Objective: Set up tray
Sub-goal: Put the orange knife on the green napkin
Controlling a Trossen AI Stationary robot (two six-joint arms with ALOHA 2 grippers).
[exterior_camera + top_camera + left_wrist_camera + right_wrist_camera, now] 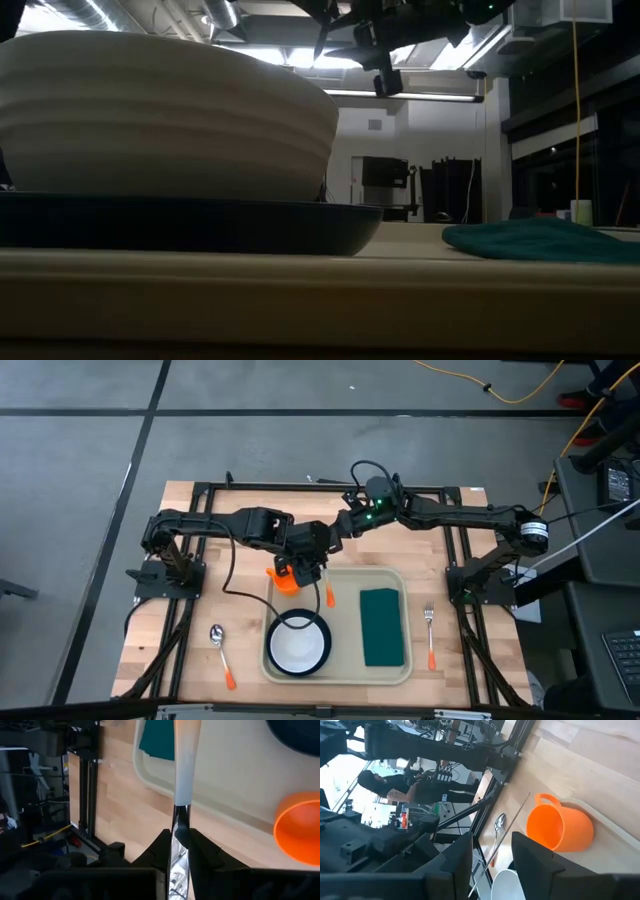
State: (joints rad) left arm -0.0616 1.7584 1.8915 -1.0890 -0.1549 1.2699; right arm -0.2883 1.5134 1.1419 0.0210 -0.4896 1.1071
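Note:
The beige tray lies in the middle of the table. It holds a dark plate with a white bowl on it and a teal cloth. An orange cup stands in the tray's far left corner. My left gripper hovers over the tray's far rim, shut on an orange-handled utensil. My right gripper hangs open above the far part of the table, touching nothing. Its own wrist view looks past the open right gripper at the cup. My left gripper pinches the utensil between its two fingers by the metal part, just short of the handle. The fingers lie along it and come slanting down from above. The pale handle sticks out beyond the fingertips over the tray. Whether its end touches the tray I cannot tell.
A spoon with an orange handle lies left of the tray. A fork with an orange handle lies to its right. Black frame rails run along the table's far, left and right sides. Bare tray floor shows between the bowl and the cloth.

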